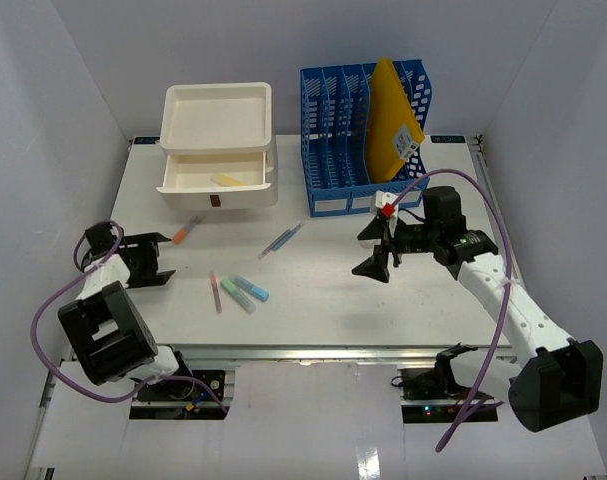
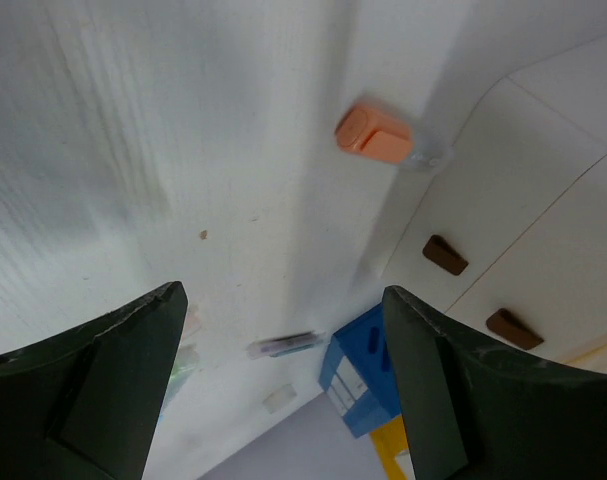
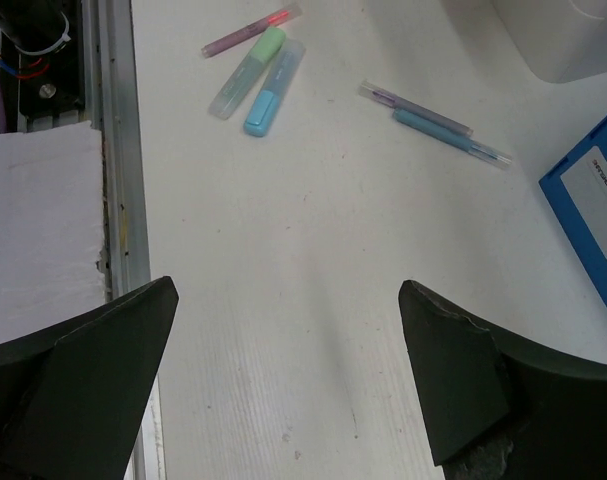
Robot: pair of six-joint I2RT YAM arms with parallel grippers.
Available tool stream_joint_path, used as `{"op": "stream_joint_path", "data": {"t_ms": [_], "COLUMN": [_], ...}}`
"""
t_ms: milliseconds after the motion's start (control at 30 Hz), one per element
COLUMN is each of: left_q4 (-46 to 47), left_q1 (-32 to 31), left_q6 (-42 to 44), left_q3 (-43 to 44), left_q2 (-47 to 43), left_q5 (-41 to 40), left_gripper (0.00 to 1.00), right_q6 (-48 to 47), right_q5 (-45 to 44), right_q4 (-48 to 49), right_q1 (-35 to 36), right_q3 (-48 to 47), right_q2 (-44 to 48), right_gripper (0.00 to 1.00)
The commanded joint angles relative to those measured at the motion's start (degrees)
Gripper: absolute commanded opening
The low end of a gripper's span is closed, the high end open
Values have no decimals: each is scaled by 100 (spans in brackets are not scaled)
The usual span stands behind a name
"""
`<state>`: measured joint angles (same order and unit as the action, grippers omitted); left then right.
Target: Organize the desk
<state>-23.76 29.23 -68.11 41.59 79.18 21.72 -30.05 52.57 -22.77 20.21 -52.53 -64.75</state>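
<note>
Left tool (image 1: 160, 261), jaws apart, hovers at the left edge of the desk (image 1: 323, 300) filling mid-frame, nearer than my equally spread right tool (image 1: 372, 250) to the orange-capped pen (image 1: 186, 233) lying diagonally just up-right.

No text I can read anywhere. My right wrist view catches a white label (image 3: 598, 200) on the blue file rack (image 3: 590, 245), print too small. The sticker (image 1: 407, 147) on the yellow envelope (image 1: 391, 120) is illegible too.
</note>
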Motion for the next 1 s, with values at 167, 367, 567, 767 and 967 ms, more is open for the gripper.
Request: {"op": "stream_joint_path", "data": {"t_ms": [167, 367, 567, 767, 967], "left_q4": [-763, -1320, -1851, -2359, -2564], "left_q1": [-315, -752, -1168, -1280, -1289], "left_q6": [-1621, -2395, -2980, -3485, -3663], "left_q3": [1461, 2173, 2955, 3342, 3514], "left_q2": [1053, 1732, 2193, 2586, 2819], "left_q5": [-682, -937, -1170, -1595, -1675], "left_gripper": [89, 88, 88, 85, 82], "right_q6": [238, 153, 124, 87, 83], "right_q5": [726, 654, 614, 545, 549], "right_q4": [608, 625, 626, 632, 629], "right_q1": [-472, -514, -534, -554, -585], "right_q3": [407, 547, 576, 604, 621], "right_q2": [258, 261, 226, 287, 318], "right_gripper": [98, 98, 98, 98, 98]}}
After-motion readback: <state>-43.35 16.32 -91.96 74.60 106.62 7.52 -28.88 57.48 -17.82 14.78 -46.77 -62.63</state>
